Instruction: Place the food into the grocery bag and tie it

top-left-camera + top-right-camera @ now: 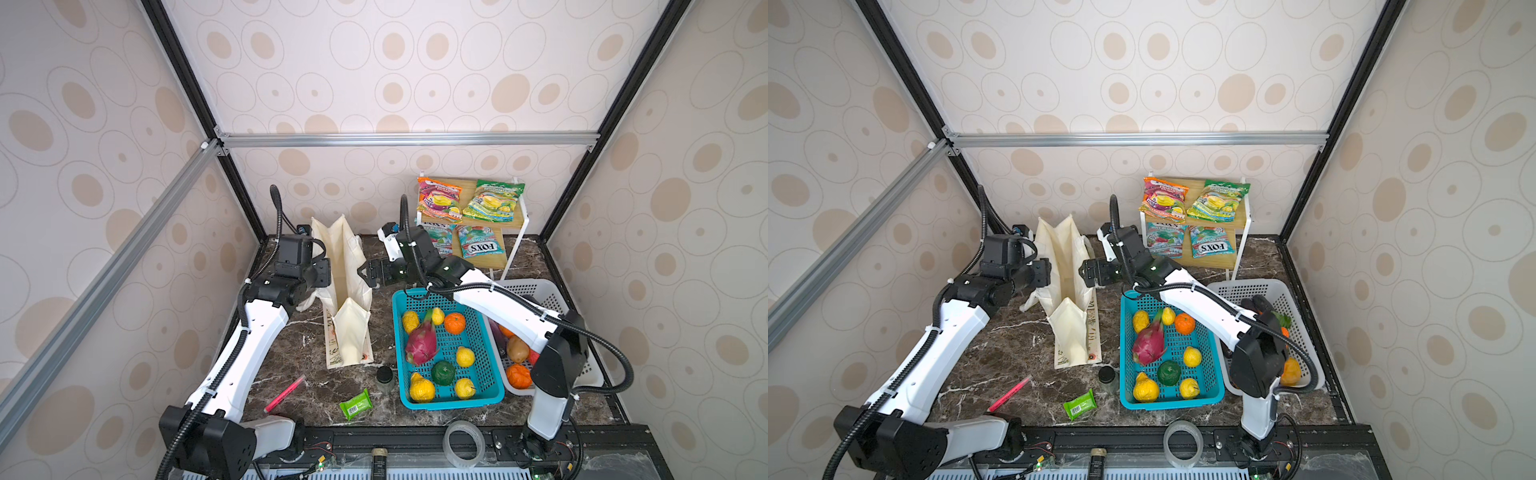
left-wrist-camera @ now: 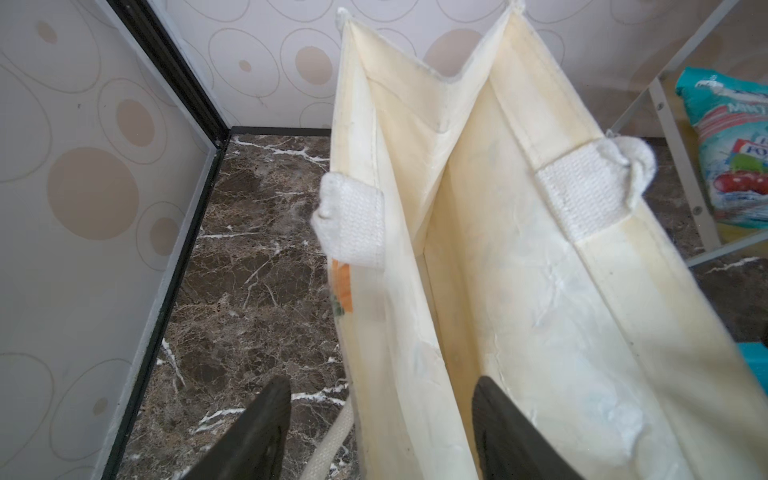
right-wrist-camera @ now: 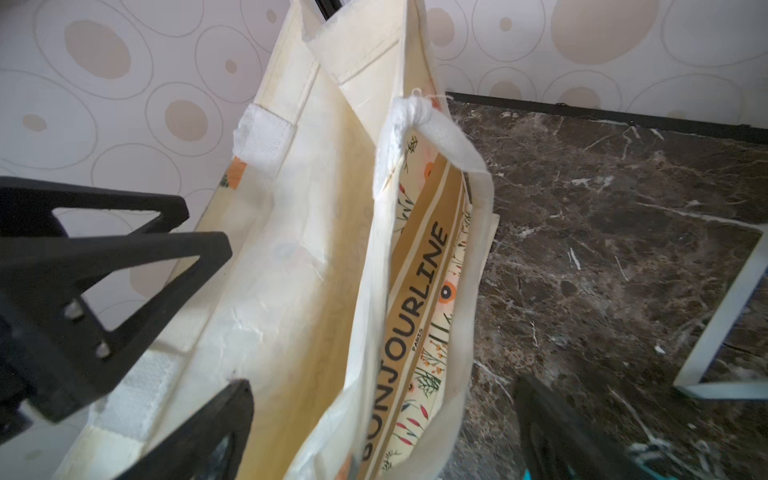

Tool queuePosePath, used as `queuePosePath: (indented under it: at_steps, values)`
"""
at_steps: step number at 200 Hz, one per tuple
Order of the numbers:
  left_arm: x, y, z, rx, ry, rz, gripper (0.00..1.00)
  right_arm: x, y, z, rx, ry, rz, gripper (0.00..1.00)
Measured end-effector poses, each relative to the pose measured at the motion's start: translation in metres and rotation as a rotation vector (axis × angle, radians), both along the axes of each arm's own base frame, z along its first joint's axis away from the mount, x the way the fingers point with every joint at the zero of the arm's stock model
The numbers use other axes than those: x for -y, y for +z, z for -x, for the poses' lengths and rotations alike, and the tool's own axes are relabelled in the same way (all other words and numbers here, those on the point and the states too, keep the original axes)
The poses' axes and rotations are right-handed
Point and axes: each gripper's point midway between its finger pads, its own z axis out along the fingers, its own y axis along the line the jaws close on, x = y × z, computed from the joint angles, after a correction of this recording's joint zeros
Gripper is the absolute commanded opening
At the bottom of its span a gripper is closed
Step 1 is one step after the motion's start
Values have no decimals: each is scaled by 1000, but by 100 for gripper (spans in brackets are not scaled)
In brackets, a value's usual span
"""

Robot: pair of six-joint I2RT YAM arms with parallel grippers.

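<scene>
Now, left gripper point(image 2: 380, 384): its fingers are wide apart. One is outside the grocery bag point(image 1: 347, 257) and one is inside, with the bag's left wall between them. It holds nothing. I think it is there to pull that side out.
Grocery bag: it stands at the back of the table, between the two arms. Its mouth is only a thin gap, and no food shows inside.
Right gripper point(image 3: 384, 386): wide open too, over the bag's right wall, the side with the tan band. My guess is both arms want to open the mouth so food can drop in.
Blue basket point(image 1: 451, 404): just right of the bag. The pink dragon fruit point(image 1: 422, 343), the dark green ball point(image 1: 443, 372) and yellow fruits lie in it, close for an easy reach.
White basket point(image 1: 552, 291): further right, with a brown potato point(image 1: 517, 349), partly hidden by the right arm.
Shelf point(image 1: 496, 259): back right, with the snack packets point(image 1: 439, 199) lying flat on it.
Table point(image 1: 299, 365): dark brown stone with white veins, smooth and flat.
Room: cream walls point(image 1: 374, 62) with tan circles, and metal bars point(image 1: 407, 139) along the edges.
</scene>
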Motion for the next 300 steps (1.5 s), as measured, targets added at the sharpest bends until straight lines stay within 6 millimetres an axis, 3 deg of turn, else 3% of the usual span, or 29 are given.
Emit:
queuePosePath:
  at_steps: [11,19,29,42,59,89,115,176,191,207,227,273,286,300]
  values:
    - [-1,-11,-5,-20,6,-3,59,-7,-6,-6,-14,-2,4,98]
    - [0,-22,-8,-41,4,1,44,-11,-12,-10,-25,-4,12,90]
    - [2,-38,-10,-73,-2,10,21,-15,-19,-14,-34,-4,22,69]
    - [4,-53,-11,-105,-6,14,4,-19,-30,-17,-53,-6,37,41]
    - [3,-55,-12,-103,0,11,0,-21,-37,-21,-56,-20,73,15]
    - [-6,-41,-14,-66,39,-17,0,-12,-30,-25,6,-74,172,4]
    - [-19,-34,-12,-53,85,-46,0,9,-25,-22,48,-130,245,3]
    - [-65,2,4,23,226,-72,0,86,-10,-11,72,-258,318,4]
    - [-69,14,9,56,238,-67,0,103,-13,-9,55,-284,313,3]
    - [-66,17,10,67,224,-54,0,108,-14,-10,44,-290,307,3]
    - [-60,4,5,51,192,-32,0,105,-14,-10,40,-285,297,4]
    - [-40,-50,4,-8,97,36,0,100,-31,-4,-3,-257,291,7]
    - [-37,-54,2,1,79,53,0,97,-35,-4,-10,-250,285,13]
    - [-33,-54,-1,20,63,67,0,94,-34,-5,-11,-242,271,26]
